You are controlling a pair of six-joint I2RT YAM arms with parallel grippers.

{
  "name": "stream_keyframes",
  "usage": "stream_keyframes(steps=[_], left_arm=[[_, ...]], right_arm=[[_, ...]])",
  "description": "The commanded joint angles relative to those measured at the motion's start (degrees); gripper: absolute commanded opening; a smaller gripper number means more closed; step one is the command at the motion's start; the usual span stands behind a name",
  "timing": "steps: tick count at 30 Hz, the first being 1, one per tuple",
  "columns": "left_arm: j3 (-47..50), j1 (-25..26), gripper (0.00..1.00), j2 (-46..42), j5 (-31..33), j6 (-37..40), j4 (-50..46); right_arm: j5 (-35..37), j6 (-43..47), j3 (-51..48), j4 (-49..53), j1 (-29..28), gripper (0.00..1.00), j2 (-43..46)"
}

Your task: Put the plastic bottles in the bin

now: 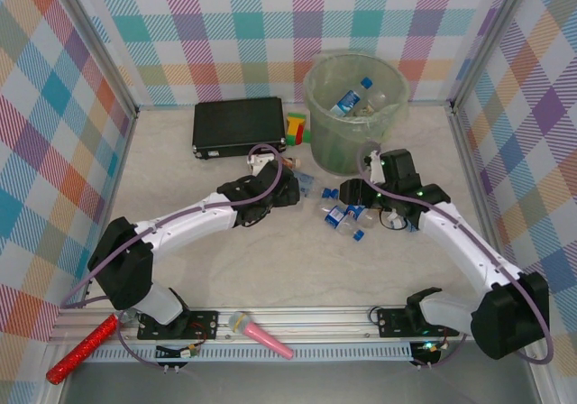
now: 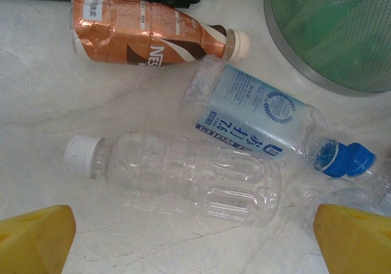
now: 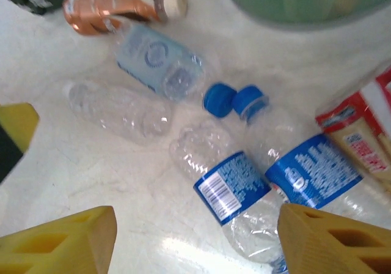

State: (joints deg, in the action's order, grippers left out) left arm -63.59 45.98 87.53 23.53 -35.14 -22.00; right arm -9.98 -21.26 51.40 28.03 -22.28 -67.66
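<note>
Bottles lie on the tabletop; left claw is wide apart, right claw apart well above the bottles.

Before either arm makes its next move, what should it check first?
1. Bin upright, room inside: ok.
2. Left gripper open, aimed at the clear bottle: ok.
3. Right gripper straddling the blue-labelled bottle: not ok, still high above it.
4. Firm hold on that bottle: not ok, the fingers are not around it.
5. Neighbouring bottle safely outside the right gripper: cannot tell.
</note>
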Motion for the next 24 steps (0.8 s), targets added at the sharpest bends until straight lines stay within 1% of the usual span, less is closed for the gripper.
stream_keyframes(steps=[1, 5, 12, 19, 24], left_arm=[[0.8, -0.2, 1.0, -2.6, -0.8, 0.0, 1.0], [1.0, -0.2, 1.0, -3.8, -1.0, -0.2, 0.5], [4.3, -0.2, 1.0, -9.1, -1.2, -0.6, 0.3], [8.8, -0.2, 1.0, -16.2, -2.1, -0.2, -0.4], [13.9, -0.2, 1.0, -22.5, -3.8, 0.4, 0.1]], right_arm=[[-1.6, 2.8, -0.6, 1.6, -2.5, 0.7, -2.2], [1.9, 5.6, 2.7, 4.2, -6.2, 0.72, -8.5], [8.5, 9.3, 13.5, 11.2, -10.4, 0.72, -21.5], [9.9, 12.6, 21.2, 15.4, -11.3, 0.77, -30.6], [11.3, 16.0, 26.2, 19.7, -13.1, 0.79, -36.6]])
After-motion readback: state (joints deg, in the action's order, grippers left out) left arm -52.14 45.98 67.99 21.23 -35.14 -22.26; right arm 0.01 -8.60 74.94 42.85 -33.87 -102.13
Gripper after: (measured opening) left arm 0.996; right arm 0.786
